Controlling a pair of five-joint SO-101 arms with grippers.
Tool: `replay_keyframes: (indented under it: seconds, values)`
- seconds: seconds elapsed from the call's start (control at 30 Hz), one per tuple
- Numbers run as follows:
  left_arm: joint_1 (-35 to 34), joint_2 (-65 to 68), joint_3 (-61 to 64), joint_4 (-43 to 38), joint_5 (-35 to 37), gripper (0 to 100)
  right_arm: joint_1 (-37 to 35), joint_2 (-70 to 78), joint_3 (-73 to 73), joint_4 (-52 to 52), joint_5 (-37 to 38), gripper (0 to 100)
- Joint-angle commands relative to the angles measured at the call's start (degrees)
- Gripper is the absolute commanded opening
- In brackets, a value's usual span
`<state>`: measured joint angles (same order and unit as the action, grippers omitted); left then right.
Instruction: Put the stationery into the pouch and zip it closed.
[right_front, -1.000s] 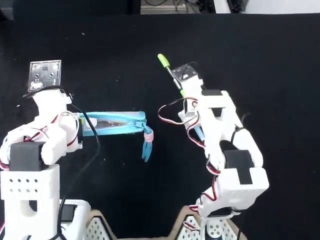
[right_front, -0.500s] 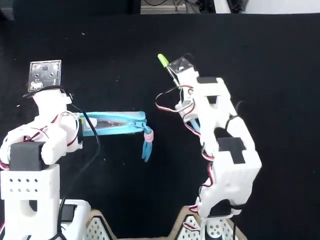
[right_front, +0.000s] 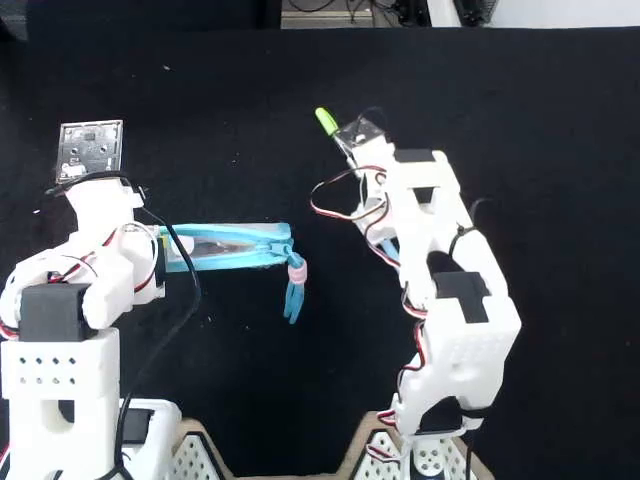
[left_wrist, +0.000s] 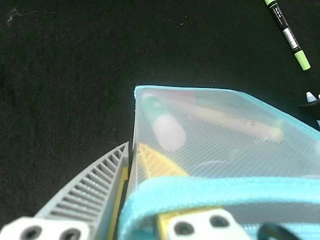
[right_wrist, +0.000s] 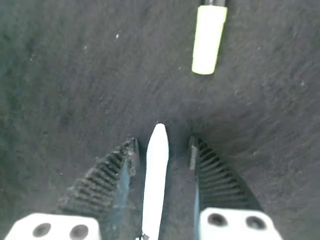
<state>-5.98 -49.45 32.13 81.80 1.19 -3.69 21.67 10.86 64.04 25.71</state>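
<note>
White pen (right_wrist: 155, 180) lies between your right tool's (right_wrist: 162, 145) open jaws, upper centre of the high view; close off-centre and it could roll away. Your left tool (right_front: 163, 250) clamps the pouch (right_front: 230, 245) at centre left.

The green marker (right_front: 326, 121) shows its cap end alone from above, the rest hidden under the right arm (right_front: 430, 230). The pouch (left_wrist: 210, 135) is cut off at the frame edge, its contents behind the mesh blurred, not identifiable. The white pen (right_wrist: 156, 170) likewise runs out of frame.
</note>
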Motion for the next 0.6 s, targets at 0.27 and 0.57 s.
replay_keyframes:
  seconds: [0.27,0.57]
  values:
    - [-0.7,0.5,2.3,-0.3,0.4,3,0.8,-3.0,4.4,-6.0,3.2,1.5]
    - [-0.7,0.5,2.4,-0.3,0.4,3,2.5,-14.9,4.5,-2.3,1.4,1.0]
